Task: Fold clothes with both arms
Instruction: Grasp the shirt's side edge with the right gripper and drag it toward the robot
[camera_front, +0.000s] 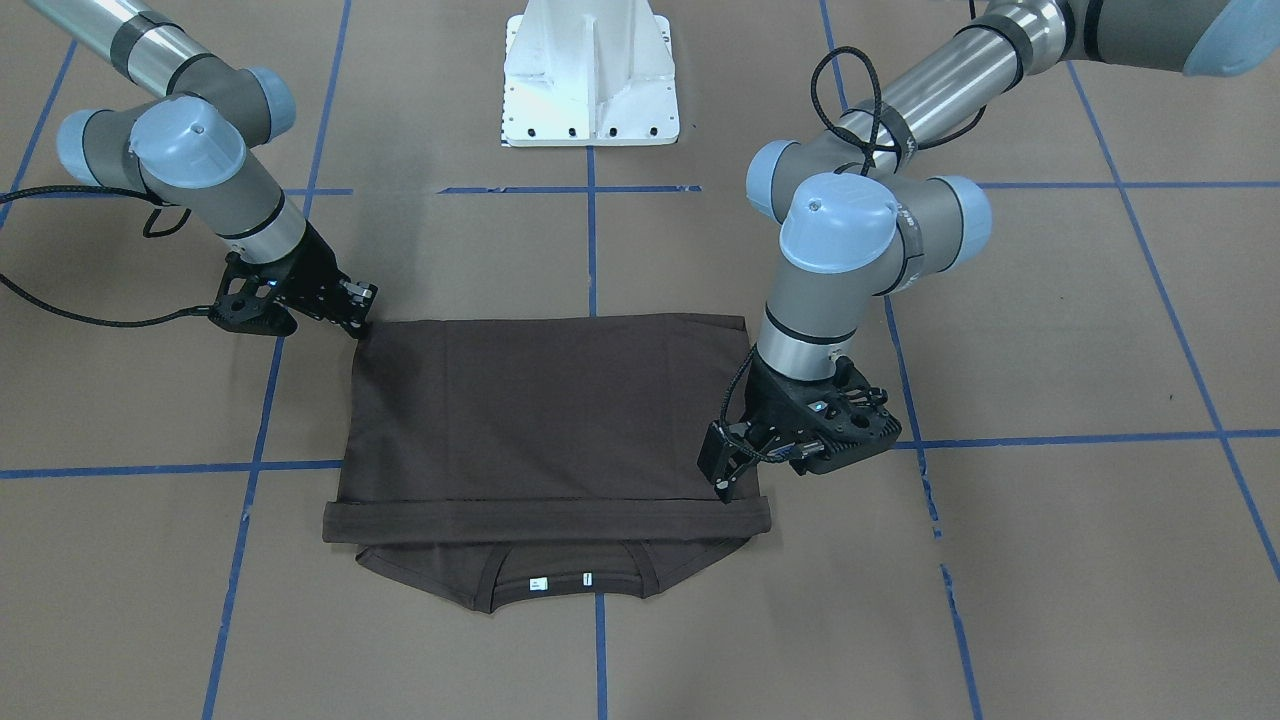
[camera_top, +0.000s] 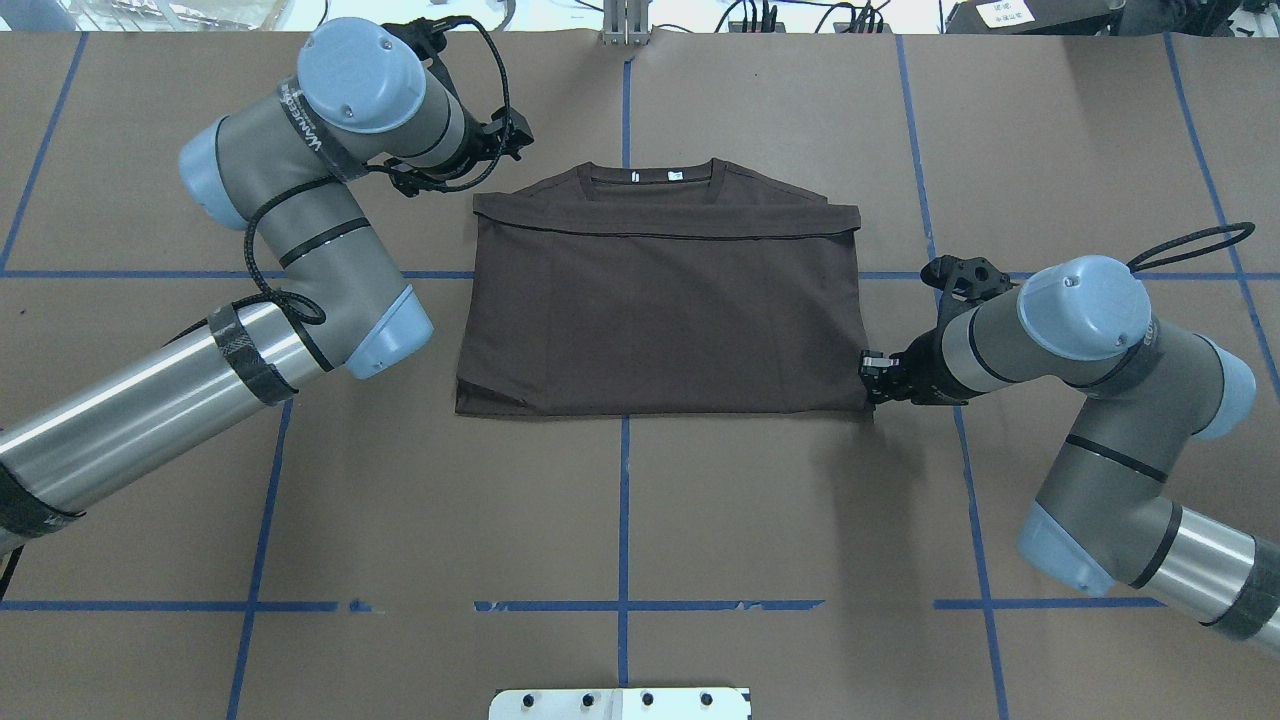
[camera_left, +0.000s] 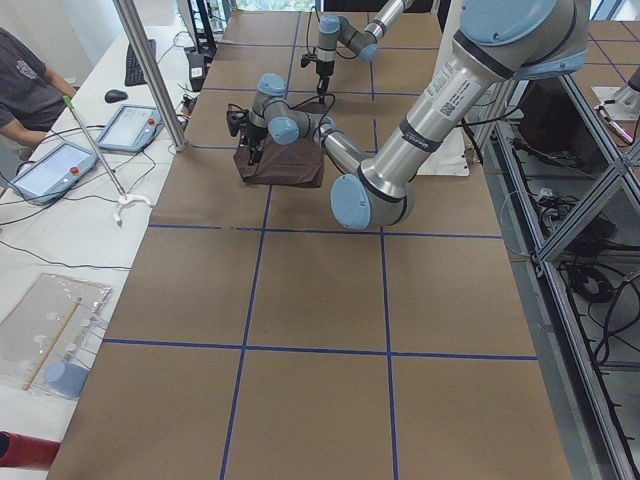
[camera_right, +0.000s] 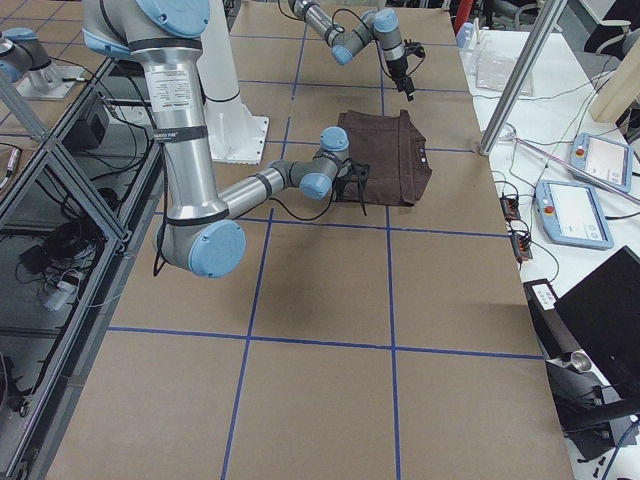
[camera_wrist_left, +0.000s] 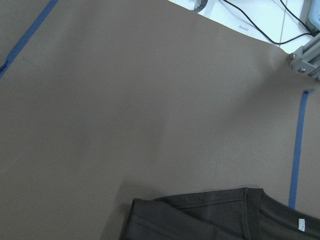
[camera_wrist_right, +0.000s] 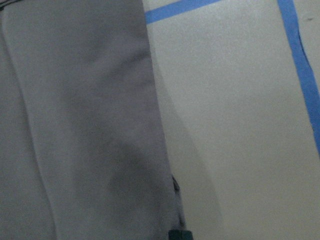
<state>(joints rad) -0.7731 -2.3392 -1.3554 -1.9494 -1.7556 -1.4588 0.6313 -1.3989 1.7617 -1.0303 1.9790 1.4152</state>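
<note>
Centrally, one dark brown short-sleeved T-shirt (camera_top: 660, 310) was logged folded mid-worktop; black two-finger left gripper (camera_front: 722, 480) and right gripper (camera_top: 871, 378) were stationed at opposite corners, left jaws open, right jaws shut.

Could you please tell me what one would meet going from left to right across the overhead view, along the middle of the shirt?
left arm → dark brown T-shirt → right gripper, at the shirt's near corner → right arm
</note>
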